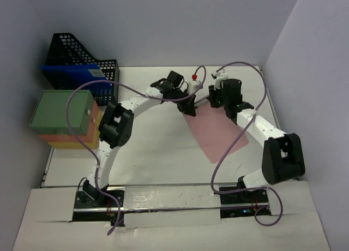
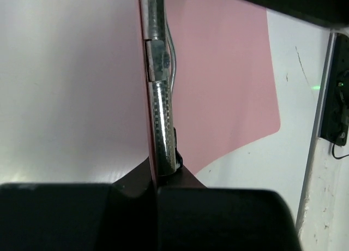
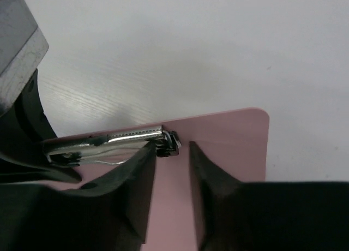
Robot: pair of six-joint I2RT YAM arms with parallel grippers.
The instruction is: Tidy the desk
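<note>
Left pincer point(image 2: 158, 188) clamps the pink clipboard point(image 1: 218, 131) at its half-hidden clip point(image 2: 161, 98); right pincer point(image 3: 172, 151) stands open.

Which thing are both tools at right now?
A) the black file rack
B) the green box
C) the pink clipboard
C: the left tool and right tool both sit over the far end of the clipboard, by its clip.
</note>
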